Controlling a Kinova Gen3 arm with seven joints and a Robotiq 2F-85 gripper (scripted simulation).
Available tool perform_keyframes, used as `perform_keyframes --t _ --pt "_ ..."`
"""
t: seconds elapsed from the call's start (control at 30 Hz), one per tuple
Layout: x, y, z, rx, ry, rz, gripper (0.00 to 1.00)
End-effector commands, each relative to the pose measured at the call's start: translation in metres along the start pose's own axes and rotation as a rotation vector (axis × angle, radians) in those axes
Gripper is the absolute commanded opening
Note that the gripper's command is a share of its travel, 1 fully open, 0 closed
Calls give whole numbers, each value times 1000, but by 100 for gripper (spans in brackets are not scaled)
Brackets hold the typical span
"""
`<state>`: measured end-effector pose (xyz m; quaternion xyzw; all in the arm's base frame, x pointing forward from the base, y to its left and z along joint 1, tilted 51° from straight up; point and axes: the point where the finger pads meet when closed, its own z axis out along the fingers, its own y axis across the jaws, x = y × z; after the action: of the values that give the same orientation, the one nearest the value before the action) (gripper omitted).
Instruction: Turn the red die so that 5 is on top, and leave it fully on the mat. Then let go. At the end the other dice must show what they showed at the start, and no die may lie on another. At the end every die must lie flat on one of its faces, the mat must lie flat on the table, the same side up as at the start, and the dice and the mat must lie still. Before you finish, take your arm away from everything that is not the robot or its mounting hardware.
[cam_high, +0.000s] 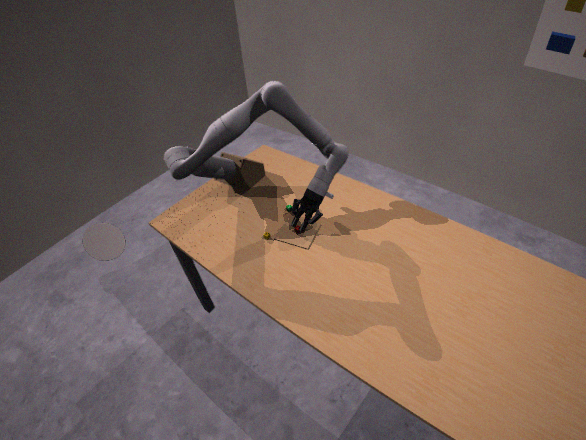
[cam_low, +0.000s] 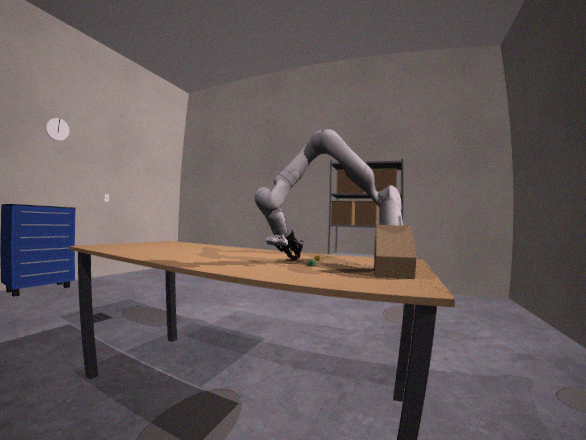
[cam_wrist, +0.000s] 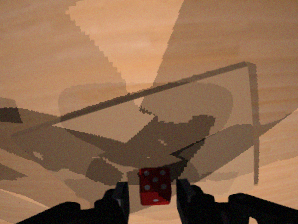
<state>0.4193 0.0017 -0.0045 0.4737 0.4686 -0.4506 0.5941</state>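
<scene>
Inspecting the work area: the grey seven-joint arm (cam_high: 280, 107) reaches down over the long wooden table (cam_high: 450, 300) with its black two-finger gripper (cam_high: 305, 222) lowered to the surface.

Gripper: the jaws are set partway, neither wide nor closed. In the wrist view the two dark fingers stand one on each side of the small red die with white pips (cam_wrist: 154, 185), with a narrow gap visible on both sides. The die is bracketed, not clamped; nothing is gripped.

Red die: it sits on the thin, tan square mat with a dark outline (cam_high: 295, 245), inside the outline and near the middle. It appears to rest flat. Several white pips show on the face turned to the wrist camera, and they are sharp enough to count, but whether that is the top face cannot be told in any view.

Other dice: a small green die (cam_high: 288, 207) lies just beside the gripper on the base side, and a small yellow die (cam_high: 266, 235) lies near the mat's corner. Both sit apart from the red die; their faces are too small to read.

Surroundings: a brown cardboard box (cam_low: 395, 250) stands at the table end by the arm's base.
</scene>
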Motion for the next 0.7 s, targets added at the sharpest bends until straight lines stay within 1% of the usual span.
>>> perform_keyframes --t 0.0,0.27,0.3,0.67 --pt "5 2 0 -3 11 7 35" --pt "5 2 0 -3 11 7 35" --pt "5 2 0 -3 11 7 15" --pt "5 2 0 -3 11 7 15"
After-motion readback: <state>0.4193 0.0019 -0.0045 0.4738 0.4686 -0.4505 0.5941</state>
